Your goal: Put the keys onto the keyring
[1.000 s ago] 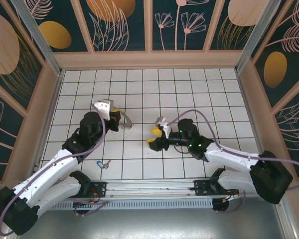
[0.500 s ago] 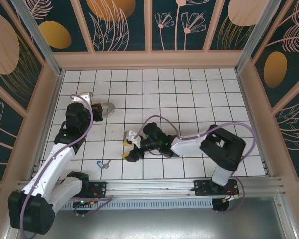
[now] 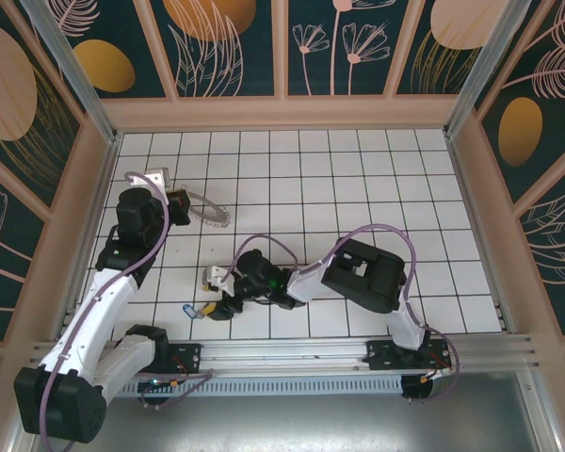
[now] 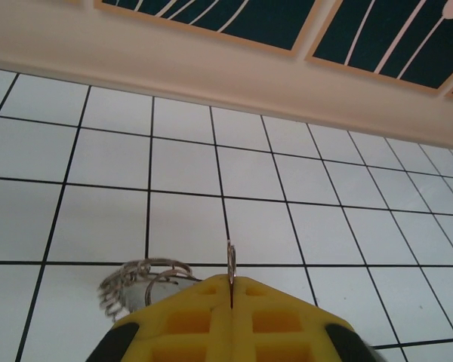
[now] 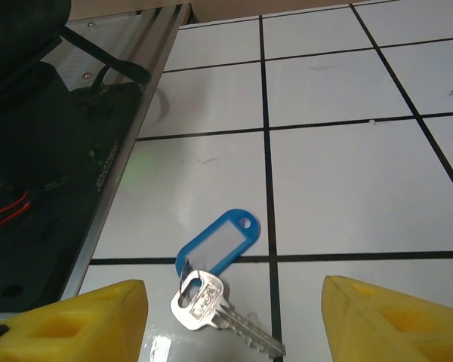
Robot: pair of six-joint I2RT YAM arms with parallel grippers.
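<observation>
The keys show as one small silvery key (image 5: 215,311) on a blue tag (image 5: 217,243), lying flat on the white tiles near the front rail; in the top view the key (image 3: 192,310) is at the near left. My right gripper (image 5: 234,324) hangs just over it, open, one yellow finger on each side and nothing held; from above, that gripper (image 3: 210,291) is just right of the key. My left gripper (image 3: 181,201) at the far left is shut on the keyring (image 3: 213,215). In the left wrist view the keyring (image 4: 230,260) stands edge-on between the shut yellow fingers (image 4: 196,317), wire loops (image 4: 140,277) hanging left.
The metal front rail (image 3: 292,353) runs close in front of the key, and the left arm's black base and cables (image 5: 38,128) sit just beyond it. Patterned walls (image 3: 282,111) close the tiled floor on three sides.
My right arm has swung left and toward the near edge, ending over the key. My left arm has drawn back to the far left, carrying the keyring with it.
</observation>
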